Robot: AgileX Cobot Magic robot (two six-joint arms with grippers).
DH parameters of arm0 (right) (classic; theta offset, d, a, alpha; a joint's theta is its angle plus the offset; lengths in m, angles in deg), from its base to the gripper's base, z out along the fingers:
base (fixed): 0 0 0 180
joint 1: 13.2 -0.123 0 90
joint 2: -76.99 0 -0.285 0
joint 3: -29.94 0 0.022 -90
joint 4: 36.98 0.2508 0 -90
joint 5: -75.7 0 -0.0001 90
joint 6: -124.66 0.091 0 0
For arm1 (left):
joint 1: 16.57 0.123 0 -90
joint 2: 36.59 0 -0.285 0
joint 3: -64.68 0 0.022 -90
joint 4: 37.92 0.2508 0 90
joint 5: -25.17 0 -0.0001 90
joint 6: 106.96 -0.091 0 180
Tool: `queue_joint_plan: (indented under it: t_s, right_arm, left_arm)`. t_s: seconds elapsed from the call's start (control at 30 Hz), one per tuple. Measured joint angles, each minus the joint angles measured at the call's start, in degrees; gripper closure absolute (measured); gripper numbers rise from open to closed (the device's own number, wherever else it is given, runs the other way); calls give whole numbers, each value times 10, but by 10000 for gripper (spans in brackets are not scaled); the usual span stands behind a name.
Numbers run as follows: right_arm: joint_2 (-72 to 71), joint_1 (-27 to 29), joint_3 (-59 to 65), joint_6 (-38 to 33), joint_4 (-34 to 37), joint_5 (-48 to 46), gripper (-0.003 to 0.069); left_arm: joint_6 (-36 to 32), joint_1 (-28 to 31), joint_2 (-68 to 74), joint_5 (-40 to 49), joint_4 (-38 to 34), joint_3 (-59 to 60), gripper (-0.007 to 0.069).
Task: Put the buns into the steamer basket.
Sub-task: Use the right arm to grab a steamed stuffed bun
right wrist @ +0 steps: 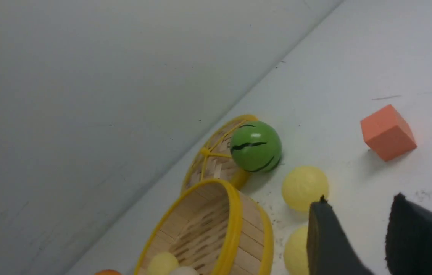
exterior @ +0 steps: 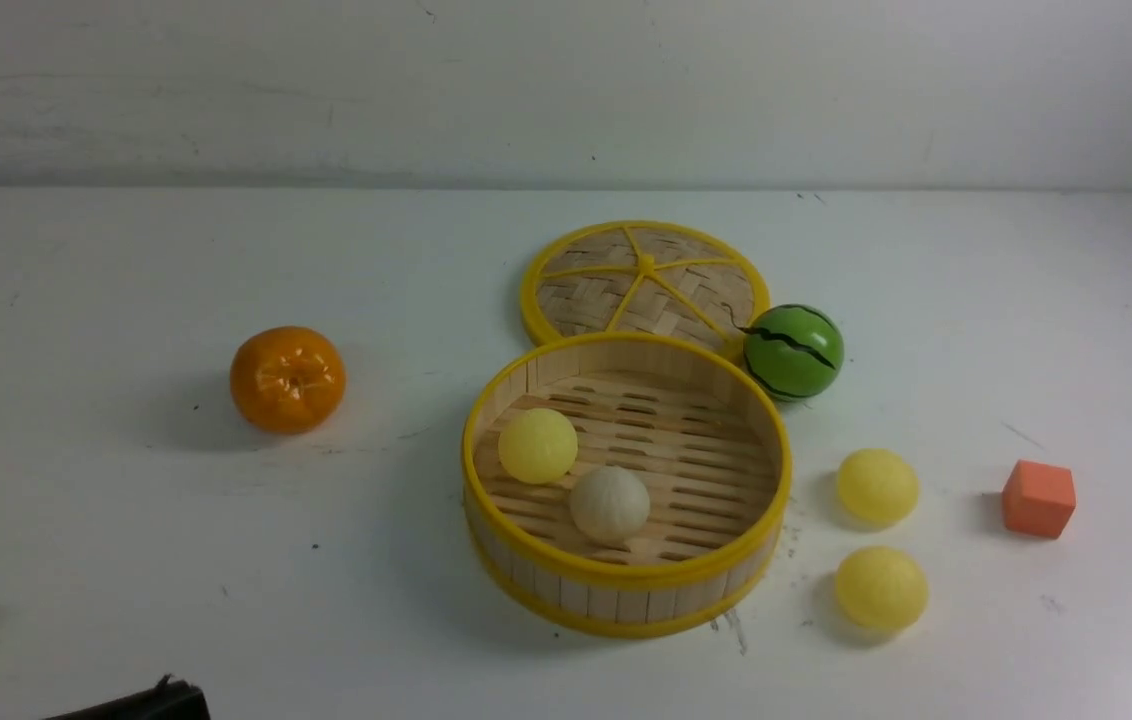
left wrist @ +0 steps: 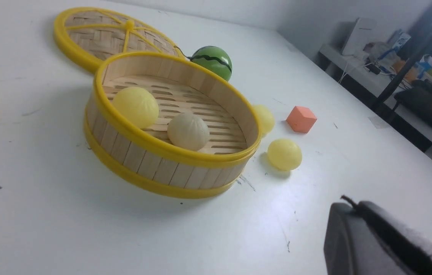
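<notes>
The steamer basket [exterior: 626, 578] sits mid-table with a pale yellow bun [exterior: 537, 446] and an off-white bun [exterior: 609, 504] side by side on its slats, while I see a farther loose bun [exterior: 877, 486] and a nearer loose bun [exterior: 880, 588] on the table [exterior: 126, 560] just right of it. My left jaws are pressed together; my right jaws stand apart, empty, near the loose buns.

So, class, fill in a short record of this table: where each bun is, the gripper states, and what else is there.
in steamer basket: yellow bun, off-white bun
on table, right of basket: farther yellow bun, nearer yellow bun
left gripper: shut, empty
right gripper: open, empty
other things: lid, watermelon ball, tangerine, orange cube
</notes>
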Motion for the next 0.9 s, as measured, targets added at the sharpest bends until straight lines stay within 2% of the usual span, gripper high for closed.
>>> queue_joint_plan:
  t_s: [0.1, 0.2, 0.23, 0.27, 0.37, 0.4, 0.5, 0.6, 0.63, 0.9]
  right_arm:
    - [21, 0, -51, -12, 2, -51, 423]
    - [151, 0, -206, -87, -41, -262, 425]
    - [161, 0, -206, -91, -44, -262, 425]
    - [244, 0, -270, -120, -70, -352, 425]
    - [406, 0, -361, -148, -135, -453, 425]
    - [417, 0, -366, -149, -135, -456, 425]
    - [577, -5, -433, -175, -150, -474, 425]
    - [659, -32, -474, -196, -129, -463, 425]
    - [720, -64, -507, -207, -119, -445, 425]
    - [910, -157, -638, -166, -161, -421, 425]
  left_arm:
    - [0, 0, 2, -3, 0, 0, 638]
    - [0, 0, 8, -5, 0, 0, 638]
    - [0, 0, 8, -5, 0, 0, 638]
    - [0, 0, 10, -5, 0, 0, 638]
    - [0, 0, 15, -6, 0, 0, 638]
    - [0, 0, 16, -6, 0, 0, 638]
    - [0, 0, 16, -7, 0, 0, 638]
    - [0, 0, 16, -7, 0, 0, 638]
    - [0, 0, 16, -7, 0, 0, 638]
    - [0, 0, 16, -7, 0, 0, 638]
